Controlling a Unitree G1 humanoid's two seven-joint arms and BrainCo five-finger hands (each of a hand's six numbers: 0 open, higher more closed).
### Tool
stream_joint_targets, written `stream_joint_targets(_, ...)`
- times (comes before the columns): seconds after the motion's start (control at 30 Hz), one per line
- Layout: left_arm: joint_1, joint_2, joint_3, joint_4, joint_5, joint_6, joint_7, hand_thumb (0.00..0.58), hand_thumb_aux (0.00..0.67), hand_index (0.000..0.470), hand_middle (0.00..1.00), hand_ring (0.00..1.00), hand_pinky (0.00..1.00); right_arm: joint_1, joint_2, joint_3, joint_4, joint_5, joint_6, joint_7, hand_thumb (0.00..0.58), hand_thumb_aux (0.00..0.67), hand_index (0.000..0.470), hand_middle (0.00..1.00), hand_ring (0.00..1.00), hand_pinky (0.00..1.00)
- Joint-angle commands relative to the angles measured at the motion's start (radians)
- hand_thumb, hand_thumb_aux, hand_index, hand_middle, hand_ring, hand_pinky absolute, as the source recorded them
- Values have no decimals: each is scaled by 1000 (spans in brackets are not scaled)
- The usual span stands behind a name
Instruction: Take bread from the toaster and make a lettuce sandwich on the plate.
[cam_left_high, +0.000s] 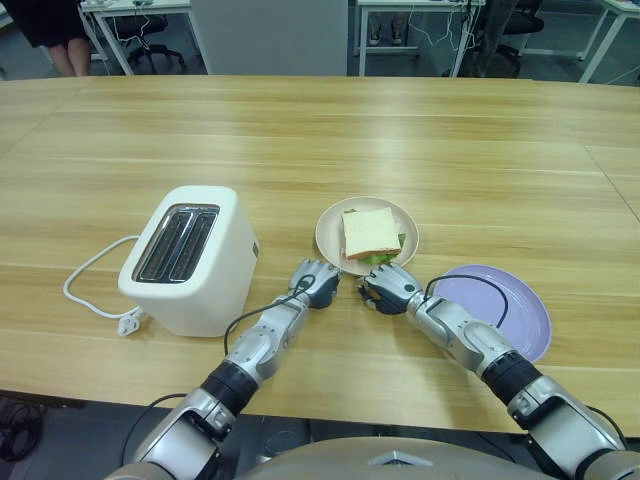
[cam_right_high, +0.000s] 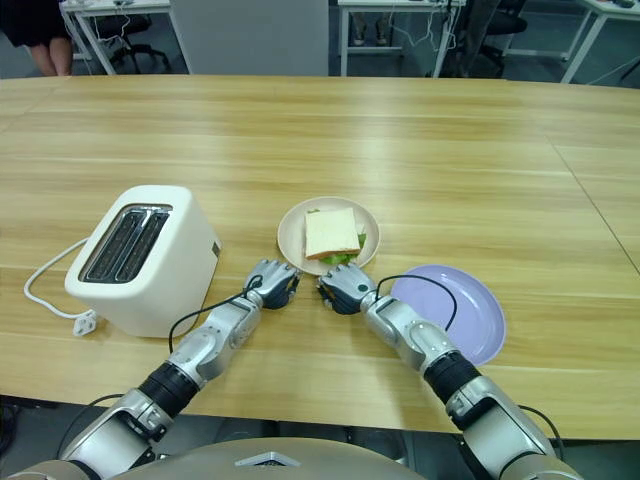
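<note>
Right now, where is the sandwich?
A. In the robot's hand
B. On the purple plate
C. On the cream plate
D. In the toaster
C: the sandwich, with lettuce peeking out under the bread, lies on the cream plate, which sits between the toaster and the purple plate.

Pale wooden table (cam_left_high: 400, 130) — white desks (cam_left_high: 130, 8) and chairs (cam_left_high: 150, 42) behind.
</note>
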Motion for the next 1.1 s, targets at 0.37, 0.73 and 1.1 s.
stream_joint_targets(0.37, 586, -186, 244, -1074, -644, 25, -154, 0, 0, 0, 94, 94, 94, 225, 43, -477, -690, 1117, 129, 374, 0, 0, 0, 0, 0, 0)
stream_joint_targets(0.73, 725, -287, 383, -1064, -1048, -176, -104, 0, 0, 0, 0, 0, 0, 279, 201, -615, -699, 1385, 177, 409, 0, 0, 0, 0, 0, 0)
stream_joint_targets(1.1, 740, -322, 482, -1040, -1295, -233, -87, 0, 0, 0, 0, 0, 0, 281, 259, -659, -769, 1474, 306, 372, 0, 0, 0, 0, 0, 0)
